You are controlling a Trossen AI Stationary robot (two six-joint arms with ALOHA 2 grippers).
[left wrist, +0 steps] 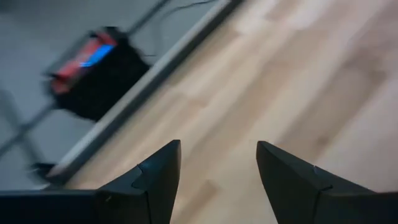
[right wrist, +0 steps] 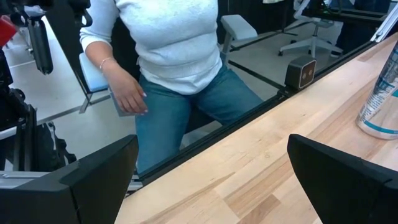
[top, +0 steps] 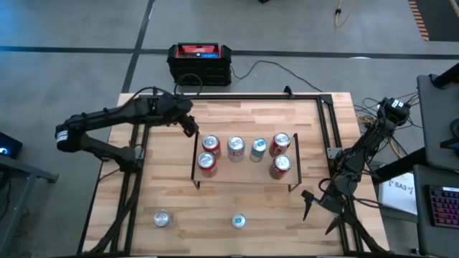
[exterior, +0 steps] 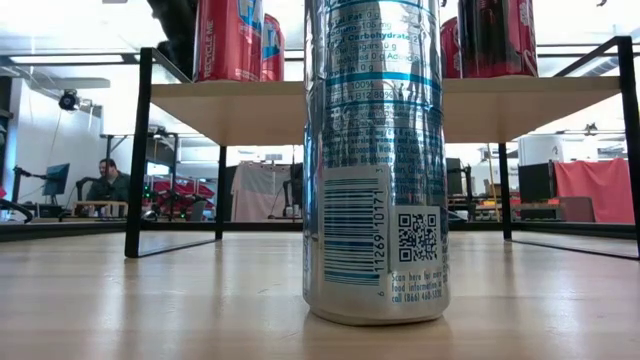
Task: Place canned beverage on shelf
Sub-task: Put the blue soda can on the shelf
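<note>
From above, the shelf [top: 245,176] stands in the middle of the wooden counter [top: 237,204], a low light-wood board on thin black legs. Six cans stand on it: a red can [top: 211,143] and another red can [top: 207,164] at its left end, a silver can [top: 236,147] and a blue-and-silver can [top: 259,149] in the middle, and two more red cans [top: 281,142] [top: 280,166] at its right end. Two cans stand on the counter itself near the front edge, well apart from the shelf: a silver one [top: 162,218] to the left and a blue-topped one [top: 238,221] in the middle. The left gripper [top: 191,127] hangs just beside the shelf's left rear corner, with nothing between its jaws. The right gripper [top: 320,211] waits by the counter's right front edge, jaws spread wide and empty. A black and red box [top: 200,62] sits on the floor behind the counter.

The low view is filled by a tall silver-blue can [exterior: 376,160] standing upright on the counter, with the shelf board [exterior: 300,105] behind it carrying red cans [exterior: 232,40].

The left wrist view shows the left arm's two dark fingers [left wrist: 155,180] partly parted over bare wood, holding nothing, with the black and red box [left wrist: 93,71] blurred beyond the edge.

The right wrist view shows the right arm's fingers [right wrist: 93,180] set far apart, empty, above the counter. A silver-blue can [right wrist: 380,102] stands at the picture's edge, and a person [right wrist: 174,62] in a white top and jeans sits beyond the counter.
</note>
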